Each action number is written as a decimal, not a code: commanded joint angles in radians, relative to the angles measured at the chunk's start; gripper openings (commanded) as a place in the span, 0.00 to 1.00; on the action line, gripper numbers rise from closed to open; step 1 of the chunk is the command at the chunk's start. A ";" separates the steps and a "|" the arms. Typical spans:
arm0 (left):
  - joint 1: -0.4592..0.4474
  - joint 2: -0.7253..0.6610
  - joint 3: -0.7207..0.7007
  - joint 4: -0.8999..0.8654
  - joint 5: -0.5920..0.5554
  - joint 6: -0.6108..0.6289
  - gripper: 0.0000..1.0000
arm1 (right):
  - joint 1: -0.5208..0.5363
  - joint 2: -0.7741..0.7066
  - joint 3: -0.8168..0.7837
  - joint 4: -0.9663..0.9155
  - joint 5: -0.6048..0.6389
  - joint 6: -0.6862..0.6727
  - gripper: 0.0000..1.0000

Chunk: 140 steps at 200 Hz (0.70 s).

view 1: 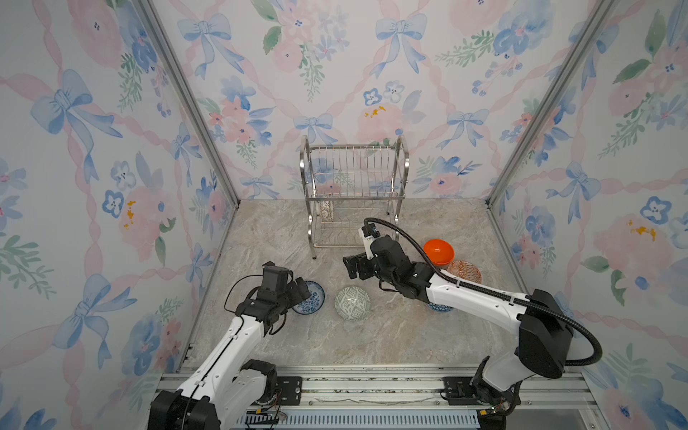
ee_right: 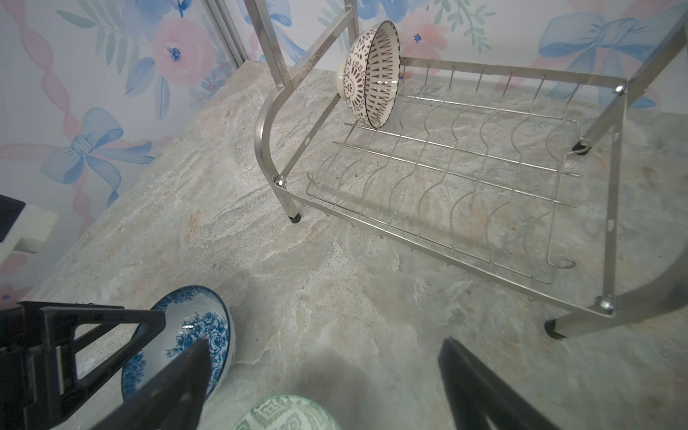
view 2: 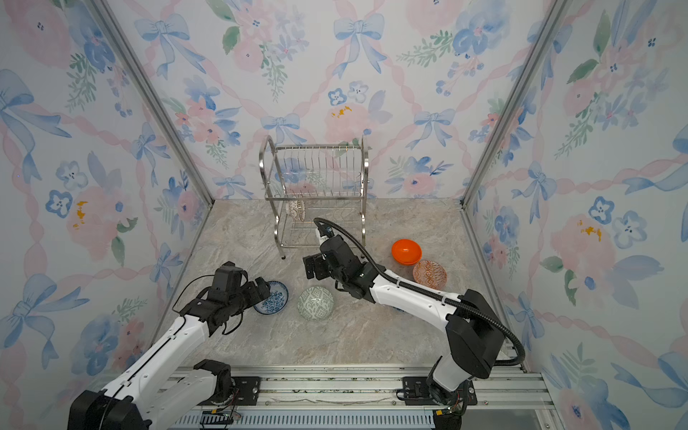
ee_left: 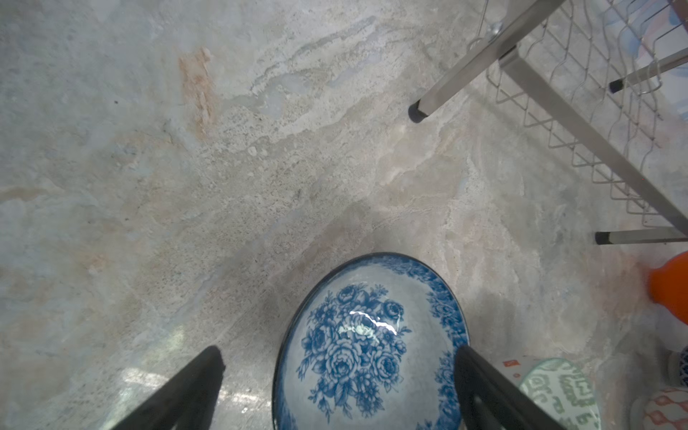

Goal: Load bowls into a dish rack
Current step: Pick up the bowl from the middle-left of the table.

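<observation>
One bowl, the blue floral bowl, sits upright toward the left edge of the counter, directly between the wide-open jaws of the left gripper; the right gripper, open and empty too, hangs farther off.

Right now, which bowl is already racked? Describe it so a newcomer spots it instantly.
Find the dish rack at the back wall. On its lower tier, at its left end, one bowl stands on edge. It's white with a dark lattice; every other visible bowl lies on the table.
</observation>
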 commanded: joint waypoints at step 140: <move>-0.053 0.092 -0.027 0.035 0.009 0.000 0.24 | -0.031 -0.045 -0.071 -0.061 0.045 0.011 0.97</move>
